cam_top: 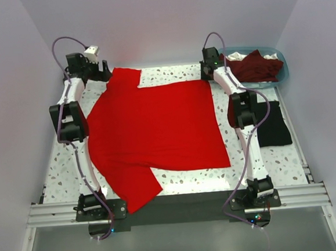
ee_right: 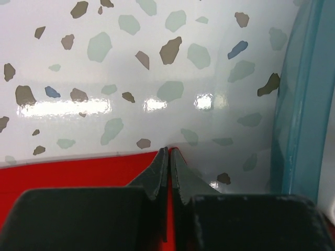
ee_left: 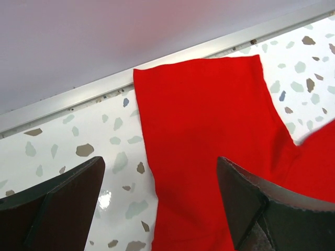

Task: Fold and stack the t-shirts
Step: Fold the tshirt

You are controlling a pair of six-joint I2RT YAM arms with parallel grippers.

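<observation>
Looking down from the overhead camera, I see the red t-shirt (cam_top: pixel 157 132) spread flat over the middle of the table (cam_top: pixel 278 160). Its sleeves point to my left side and its straight hem lies toward the right arm. The near sleeve reaches the table's front edge.

The left gripper (ee_left: pixel 159 162) is at the far left corner with its jaws spread wide. In its wrist view the far sleeve (ee_left: pixel 204 115) lies flat on the table below them. The sleeve's outer edge runs up between the two fingers, so the left finger (ee_left: pixel 63 204) is over bare table and the right one is over red cloth. I cannot tell whether either finger touches the cloth.

The right gripper (ee_right: pixel 168 151) is at the shirt's far right corner, just beside the basket (cam_top: pixel 285 70). Its jaws are pressed together. Red cloth runs up to them from the left, and a thin red line shows in the seam between them, so I read them as pinching that corner.

The maroon t-shirt (cam_top: pixel 259 66) is bunched inside the basket. The black t-shirt (cam_top: pixel 273 127) lies folded on the table outside the right arm, apart from the red one.
</observation>
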